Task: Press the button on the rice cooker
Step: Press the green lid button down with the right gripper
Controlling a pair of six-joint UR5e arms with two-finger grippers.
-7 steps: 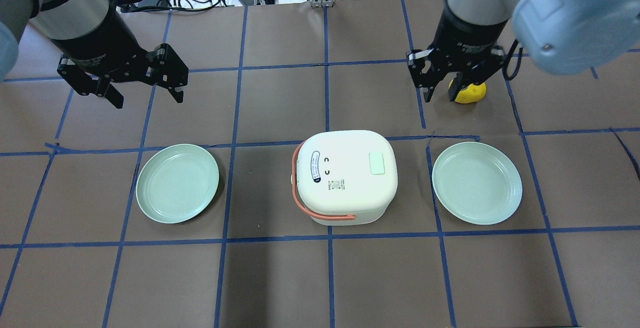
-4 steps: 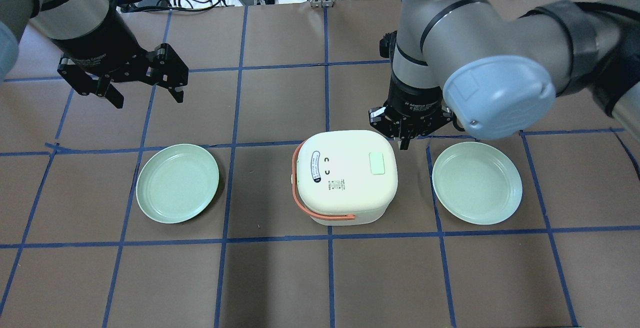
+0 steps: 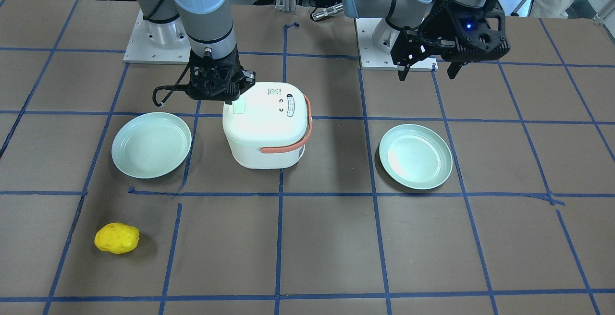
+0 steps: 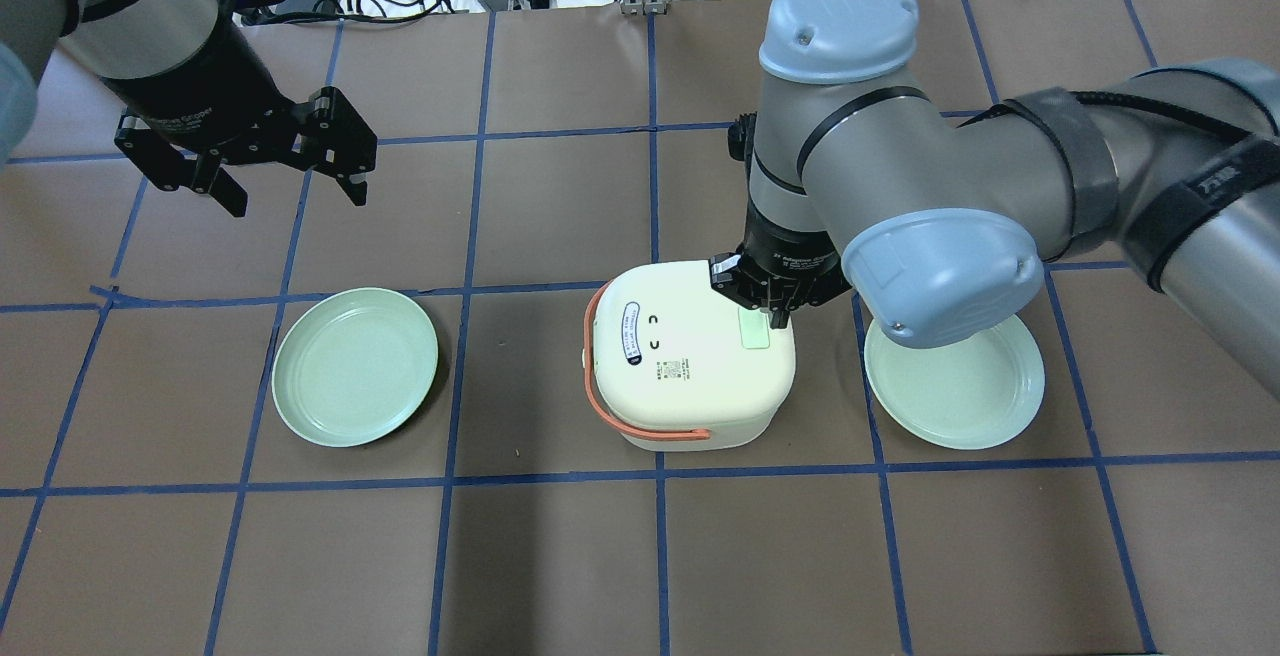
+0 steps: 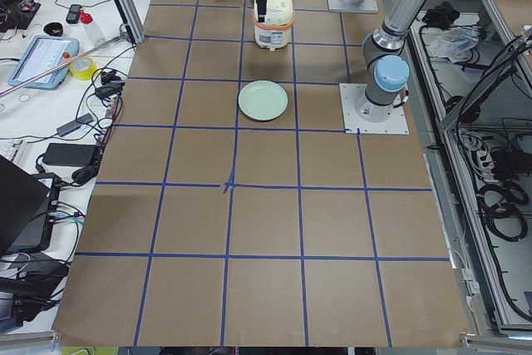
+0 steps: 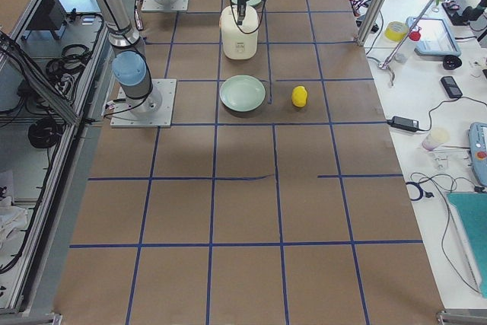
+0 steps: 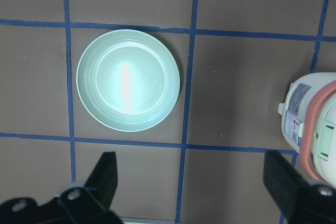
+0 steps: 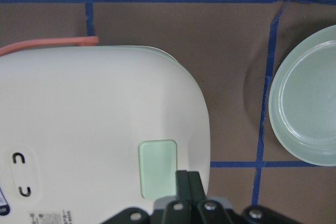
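The white rice cooker (image 4: pixel 690 366) with an orange handle stands at the table's middle and also shows in the front view (image 3: pixel 266 132). Its pale green rectangular button (image 4: pixel 753 331) sits on the lid's right side, seen too in the right wrist view (image 8: pixel 156 167). My right gripper (image 4: pixel 776 314) is shut and empty, its tips over the lid at the button's edge (image 8: pixel 187 178); I cannot tell whether they touch. My left gripper (image 4: pixel 297 201) is open and empty, hovering far left of the cooker (image 3: pixel 426 76).
Two pale green plates lie either side of the cooker, the left one (image 4: pixel 355 366) and the right one (image 4: pixel 960 416), which is partly under my right arm. A yellow lumpy object (image 3: pixel 116 238) lies beyond the right plate. Cables crowd the table's far edge.
My right arm has swung in from over the yellow object to the cooker's lid, and its gripper has shut. The left arm has not moved.
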